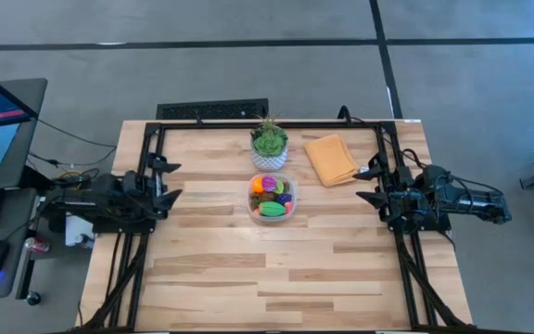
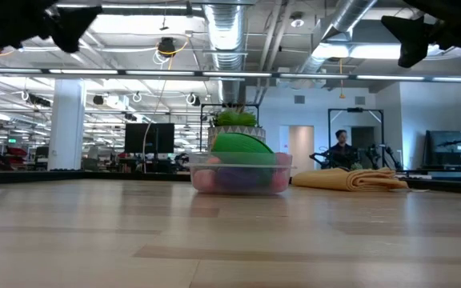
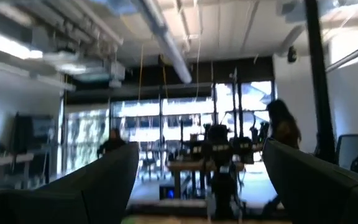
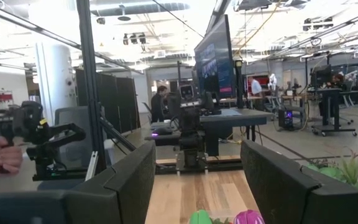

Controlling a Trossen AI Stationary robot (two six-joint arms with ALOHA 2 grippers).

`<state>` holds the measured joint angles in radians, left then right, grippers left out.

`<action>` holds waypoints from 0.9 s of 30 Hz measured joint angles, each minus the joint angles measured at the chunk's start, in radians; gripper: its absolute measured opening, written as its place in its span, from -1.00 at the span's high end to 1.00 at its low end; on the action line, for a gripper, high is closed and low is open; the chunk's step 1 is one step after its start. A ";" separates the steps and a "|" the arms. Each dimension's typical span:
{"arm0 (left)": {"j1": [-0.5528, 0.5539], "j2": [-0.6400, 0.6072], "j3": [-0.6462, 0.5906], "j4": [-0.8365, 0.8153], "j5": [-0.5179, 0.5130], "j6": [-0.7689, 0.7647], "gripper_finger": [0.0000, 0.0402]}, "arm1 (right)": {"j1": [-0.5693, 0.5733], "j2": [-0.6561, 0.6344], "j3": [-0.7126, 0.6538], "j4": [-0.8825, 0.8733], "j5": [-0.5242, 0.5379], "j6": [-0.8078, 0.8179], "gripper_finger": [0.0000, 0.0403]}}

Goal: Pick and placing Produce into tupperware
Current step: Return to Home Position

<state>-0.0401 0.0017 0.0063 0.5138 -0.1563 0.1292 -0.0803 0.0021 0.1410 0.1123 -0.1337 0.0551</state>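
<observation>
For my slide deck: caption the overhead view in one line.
Both arms rest at the table's sides, left gripper and right gripper open, toy produce piled in the clear container.

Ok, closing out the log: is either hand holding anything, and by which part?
Nothing is held. The left hand and right hand are both open and empty; the produce lies in the tupperware.

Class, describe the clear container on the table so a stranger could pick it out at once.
On the wooden table, look at the middle, next to the white-potted plant and the folded orange cloth. The tupperware is the only see-through box there, squarish, filled with colourful toy produce.
</observation>
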 joint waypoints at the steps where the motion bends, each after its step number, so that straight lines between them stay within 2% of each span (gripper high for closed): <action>1: 0.000 0.000 0.000 -0.033 -0.016 -0.024 -0.66 | 0.000 0.000 0.000 0.000 0.000 0.003 -0.30; 12: 0.000 0.000 0.000 -0.231 -0.029 -0.139 -0.66 | 0.000 0.000 0.000 0.000 -0.007 0.031 -0.30; 20: 0.000 0.000 0.000 -0.252 0.105 -0.077 -0.66 | 0.000 0.000 0.000 0.004 -0.023 0.069 -0.30; 27: 0.000 0.000 0.000 -0.380 0.172 -0.083 -0.66 | 0.000 0.000 0.000 0.028 -0.023 0.070 -0.30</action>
<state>-0.0402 0.0017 0.0063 0.1337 0.0160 0.0457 -0.0803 0.0021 0.1413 0.1406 -0.1566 0.1248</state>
